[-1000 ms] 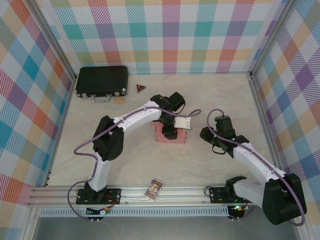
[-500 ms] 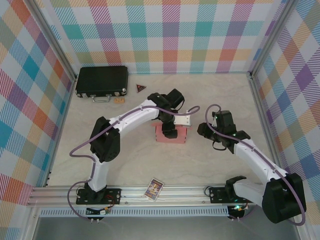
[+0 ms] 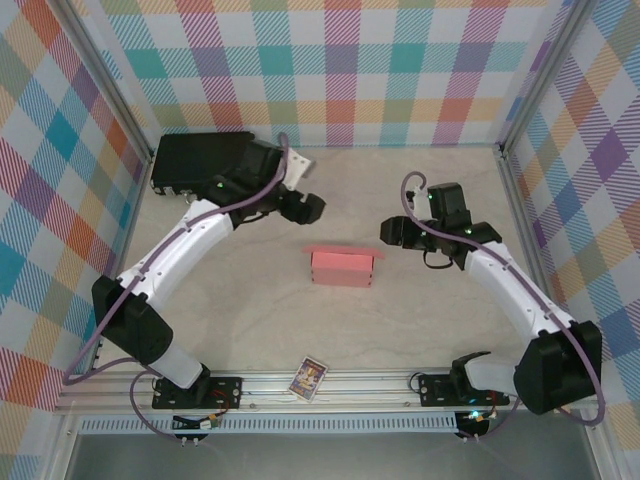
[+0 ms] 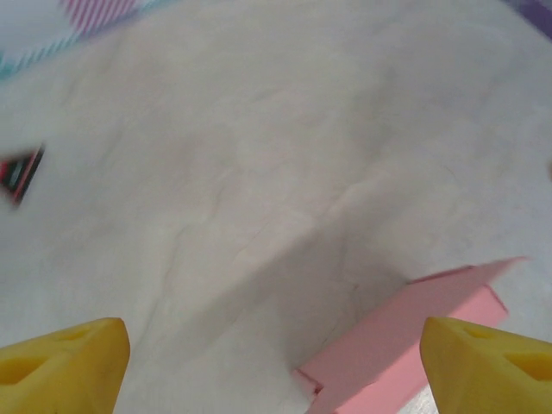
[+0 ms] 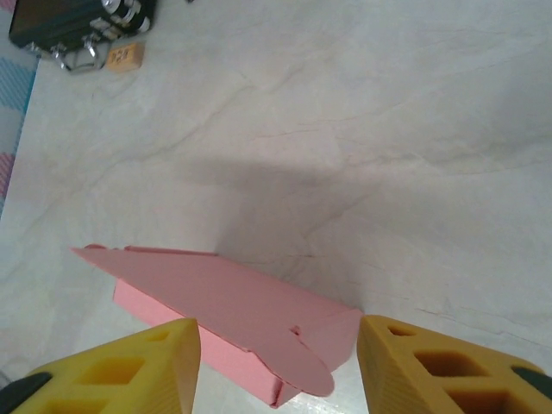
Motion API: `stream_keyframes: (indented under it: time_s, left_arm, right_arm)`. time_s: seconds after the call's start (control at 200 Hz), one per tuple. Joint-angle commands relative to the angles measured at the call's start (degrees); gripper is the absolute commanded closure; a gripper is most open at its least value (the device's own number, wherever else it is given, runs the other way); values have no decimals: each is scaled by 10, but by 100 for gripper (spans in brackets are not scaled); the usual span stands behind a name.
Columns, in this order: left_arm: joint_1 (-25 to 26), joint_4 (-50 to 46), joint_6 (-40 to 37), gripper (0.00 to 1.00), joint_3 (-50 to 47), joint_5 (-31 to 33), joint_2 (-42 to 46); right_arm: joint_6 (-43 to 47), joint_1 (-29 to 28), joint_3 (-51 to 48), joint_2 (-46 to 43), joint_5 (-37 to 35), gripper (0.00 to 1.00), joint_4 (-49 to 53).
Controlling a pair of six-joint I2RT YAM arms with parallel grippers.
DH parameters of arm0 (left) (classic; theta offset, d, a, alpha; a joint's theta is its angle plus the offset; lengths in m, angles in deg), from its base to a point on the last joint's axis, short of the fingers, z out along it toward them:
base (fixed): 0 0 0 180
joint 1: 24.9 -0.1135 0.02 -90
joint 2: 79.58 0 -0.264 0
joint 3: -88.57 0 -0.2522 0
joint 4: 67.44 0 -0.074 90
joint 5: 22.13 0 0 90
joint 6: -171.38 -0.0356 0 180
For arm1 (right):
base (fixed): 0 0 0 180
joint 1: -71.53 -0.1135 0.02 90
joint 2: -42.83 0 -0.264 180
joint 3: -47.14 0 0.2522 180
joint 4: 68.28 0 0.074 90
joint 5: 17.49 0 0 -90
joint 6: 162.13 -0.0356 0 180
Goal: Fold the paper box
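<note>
Now the paper box (image 3: 342, 267) stands free mid-table, its lid flap overhanging, and nothing grips it. The right gripper (image 3: 392, 232) hangs just right of it, jaws parted and empty. The left gripper (image 3: 308, 207), spread wide, sits up and to the left of the box, probably to give room.

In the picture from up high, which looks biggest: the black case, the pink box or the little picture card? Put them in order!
1. black case, biggest, even with the left arm covering one end
2. pink paper box, middle
3. picture card, clearly smallest
</note>
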Motion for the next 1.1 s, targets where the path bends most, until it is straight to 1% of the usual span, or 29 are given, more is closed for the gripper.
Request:
stream_keyframes:
  time_s: [0.0, 0.055, 0.11, 0.19, 0.29, 0.39, 0.475, 0.575, 0.78, 1.0, 1.04, 1.095]
  left_arm:
    - [-21, -10, 172, 12, -53, -20, -1]
    - [-37, -17, 205, 13, -67, -40, -4]
    - [-45, -4, 233, 13, -90, -60, -4]
    - [-47, 15, 256, 13, -118, -94, -2]
    - [-47, 49, 283, 15, -150, -120, 0]
    - [-46, 82, 303, 22, -167, -151, -8]
    - [-46, 85, 308, 29, -164, -166, -21]
    - [-45, 88, 310, 32, -162, -178, -26]
    - [-40, 92, 300, 33, -163, -200, -32]
    - [-30, 84, 288, 36, -159, -212, -34]
    - [-29, 79, 286, 39, -156, -213, -35]
    - [-27, 73, 283, 39, -155, -211, -37]
  right_arm:
    - [34, 1, 24, 28, 50, 48, 44]
    - [33, -2, 31, 37, 49, 47, 51]
    - [37, -6, 33, 41, 48, 47, 54]
    - [37, -9, 33, 42, 40, 47, 60]
    - [37, -11, 32, 44, 56, 47, 63]
    - [32, -16, 28, 46, 55, 48, 62]
    - [27, -15, 22, 45, 57, 48, 61]
    - [26, -17, 15, 46, 61, 48, 60]
    - [29, -21, 14, 56, 78, 49, 59]
    - [29, -26, 10, 60, 66, 48, 64]
    - [30, -26, 9, 58, 63, 49, 66]
    - [31, -26, 6, 58, 60, 49, 68]
